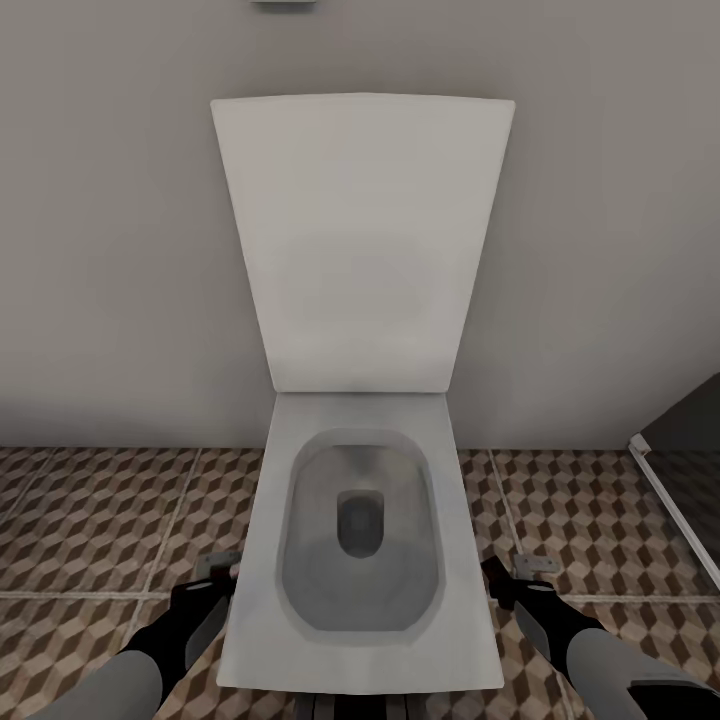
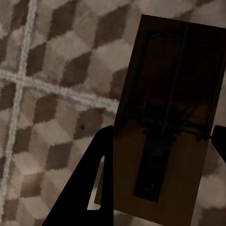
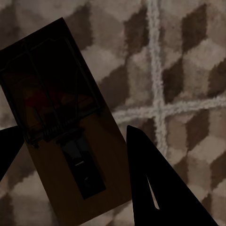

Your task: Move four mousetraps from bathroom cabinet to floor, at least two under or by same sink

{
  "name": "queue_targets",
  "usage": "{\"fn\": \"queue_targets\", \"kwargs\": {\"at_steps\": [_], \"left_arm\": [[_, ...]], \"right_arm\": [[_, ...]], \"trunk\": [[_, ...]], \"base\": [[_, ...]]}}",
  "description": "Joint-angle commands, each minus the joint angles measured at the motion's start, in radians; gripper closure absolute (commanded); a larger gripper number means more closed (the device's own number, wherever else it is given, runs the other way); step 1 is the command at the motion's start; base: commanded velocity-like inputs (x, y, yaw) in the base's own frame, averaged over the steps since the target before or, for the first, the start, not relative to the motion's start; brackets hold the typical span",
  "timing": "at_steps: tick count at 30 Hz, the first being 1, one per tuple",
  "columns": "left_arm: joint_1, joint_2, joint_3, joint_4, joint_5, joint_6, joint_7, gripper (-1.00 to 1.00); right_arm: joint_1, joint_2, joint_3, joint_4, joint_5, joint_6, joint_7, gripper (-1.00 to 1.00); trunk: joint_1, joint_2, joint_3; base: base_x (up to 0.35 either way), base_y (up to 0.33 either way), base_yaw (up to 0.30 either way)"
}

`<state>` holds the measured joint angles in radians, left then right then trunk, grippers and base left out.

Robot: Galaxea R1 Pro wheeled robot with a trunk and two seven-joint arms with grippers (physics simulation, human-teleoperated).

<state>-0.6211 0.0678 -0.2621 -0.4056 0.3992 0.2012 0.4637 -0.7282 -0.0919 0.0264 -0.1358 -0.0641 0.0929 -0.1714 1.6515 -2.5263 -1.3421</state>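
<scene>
Patterned floor tiles (image 1: 90, 520) surround a white toilet (image 1: 360, 560) ahead. My left gripper (image 2: 160, 155) clamps one mousetrap (image 2: 165, 122); my right gripper (image 3: 70, 155) clamps another mousetrap (image 3: 61, 136).

You have no text, label, brand, number or sign to read anywhere here, neither on the toilet (image 1: 360, 300), the floor tiles (image 1: 100, 520), nor either mousetrap (image 2: 165, 132).
</scene>
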Motion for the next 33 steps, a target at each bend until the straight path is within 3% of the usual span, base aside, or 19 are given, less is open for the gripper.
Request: {"fn": "queue_targets", "kwargs": {"at_steps": [1, 33], "left_arm": [[0.000, 0.001, -0.009, -0.002, 0.006, 0.005, 0.008, 1.00], [0.000, 0.002, -0.011, 0.010, 0.007, -0.010, 0.004, 1.00]], "right_arm": [[0.000, 0.000, 0.003, -0.002, -0.008, 0.005, 0.000, 1.00], [0.000, 0.000, 0.003, -0.002, -0.008, 0.005, 0.000, 1.00]], "trunk": [[0.000, 0.000, -0.001], [0.000, 0.000, -0.001]], "base": [[0.000, 0.000, 0.000], [0.000, 0.000, 0.000]]}}
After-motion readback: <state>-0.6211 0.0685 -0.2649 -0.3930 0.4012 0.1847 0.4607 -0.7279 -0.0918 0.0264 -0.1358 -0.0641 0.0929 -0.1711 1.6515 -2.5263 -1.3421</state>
